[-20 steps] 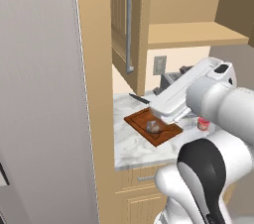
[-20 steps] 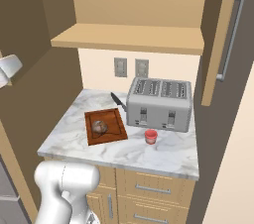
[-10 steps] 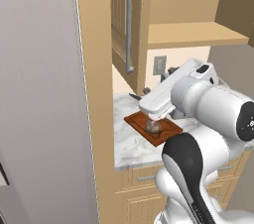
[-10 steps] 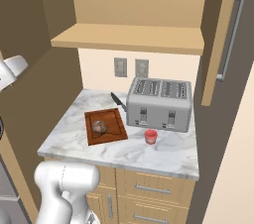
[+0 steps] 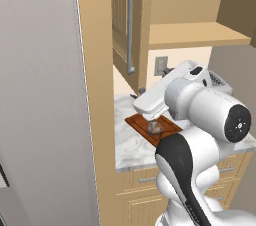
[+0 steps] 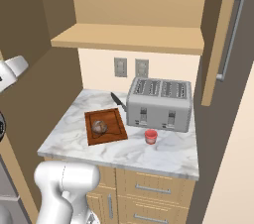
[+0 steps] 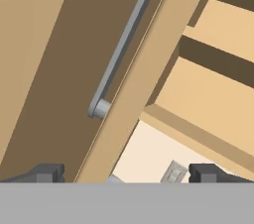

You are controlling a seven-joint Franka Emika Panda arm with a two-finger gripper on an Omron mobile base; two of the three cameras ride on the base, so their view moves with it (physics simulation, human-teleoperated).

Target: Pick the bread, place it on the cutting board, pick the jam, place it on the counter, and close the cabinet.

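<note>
While you look over the arm from the two base cameras, the scene reads as follows:

Bread: you see the bread (image 6: 99, 127) lying on the cutting board (image 6: 113, 120), toward its left half in the right base view; in the left base view it sits just below the gripper

Cutting board: flat on the counter (image 6: 163, 151), left of the toaster (image 6: 159, 103), turned slightly askew to the counter edge

Jam: you find the jam (image 6: 151, 136) standing upright on the counter, just in front of the toaster and to the right of the cutting board, apart from both

Knife: a dark-handled knife (image 6: 118, 100) lies behind the cutting board, next to the toaster's left end

Cabinet: both doors stand open; the left door (image 5: 125, 20) shows its long grey handle (image 5: 132, 30) in the left base view, the right door (image 6: 223, 34) hangs open at the right of the right base view; the shelf (image 6: 130, 38) inside is in plain sight

Gripper: in the hand view you see the gripper (image 7: 127, 173) with its two dark tips spread wide, released, nothing between them; it faces the left door's edge, with the lower end of the handle above the tips

Wall: two outlet plates (image 6: 130, 67) sit above the toaster
</note>
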